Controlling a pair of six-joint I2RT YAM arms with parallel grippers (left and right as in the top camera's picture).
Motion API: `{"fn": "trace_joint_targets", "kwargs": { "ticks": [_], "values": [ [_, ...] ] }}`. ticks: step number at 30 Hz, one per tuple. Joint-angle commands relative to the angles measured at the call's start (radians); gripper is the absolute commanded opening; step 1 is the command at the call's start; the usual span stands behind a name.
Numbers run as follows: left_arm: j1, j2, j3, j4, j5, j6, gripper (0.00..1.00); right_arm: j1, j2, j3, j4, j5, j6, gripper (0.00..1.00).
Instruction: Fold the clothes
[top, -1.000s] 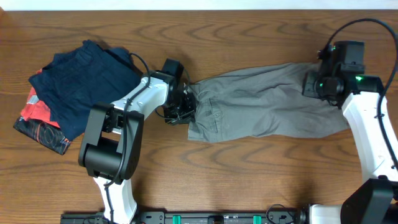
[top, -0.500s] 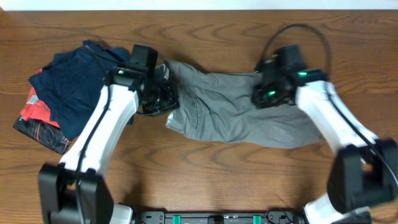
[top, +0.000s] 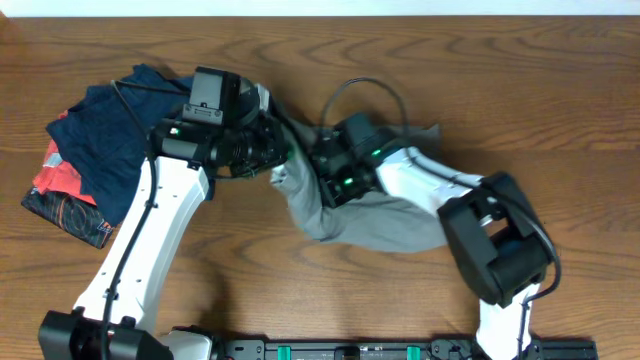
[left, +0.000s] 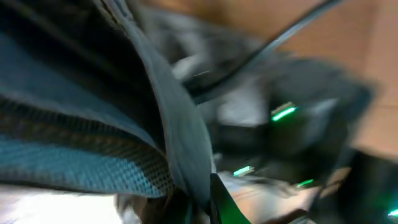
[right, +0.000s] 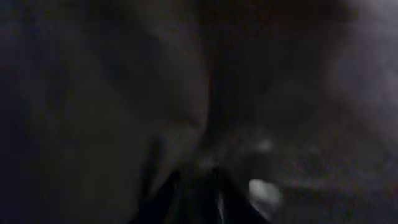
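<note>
The grey shorts (top: 380, 222) lie bunched at the table's middle, partly doubled over. My left gripper (top: 278, 158) is shut on their waistband at the left end. The left wrist view shows grey fabric (left: 177, 118) and the lighter mesh lining (left: 74, 168) right at my left gripper's fingers (left: 199, 208). My right gripper (top: 322, 178) sits close beside the left one, opening to let go of the shorts' other end, which it lays on the left part. The right wrist view is dark, filled by fabric (right: 124, 93) around my right gripper (right: 199, 186).
A folded navy blue garment (top: 110, 130) lies at the far left on a red-and-black patterned garment (top: 58, 195). The two arms nearly touch at the middle; the right arm shows blurred in the left wrist view (left: 283, 115). Bare wooden table (top: 560, 90) surrounds the shorts.
My right gripper has swept from the far right to the middle, dragging the shorts' leg end over toward the waistband. My left gripper has moved up and slightly left with the waistband.
</note>
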Motion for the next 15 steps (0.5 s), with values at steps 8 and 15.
{"fn": "trace_joint_targets", "kwargs": {
  "ticks": [8,15],
  "values": [
    [-0.002,-0.037,0.02,-0.051,0.075,0.02,0.06,-0.069,-0.087,0.126,-0.192,0.214,0.035,0.33],
    [-0.003,-0.037,0.016,-0.145,0.07,0.117,0.06,-0.32,-0.257,0.142,-0.443,0.282,-0.028,0.37]
  ]
}}
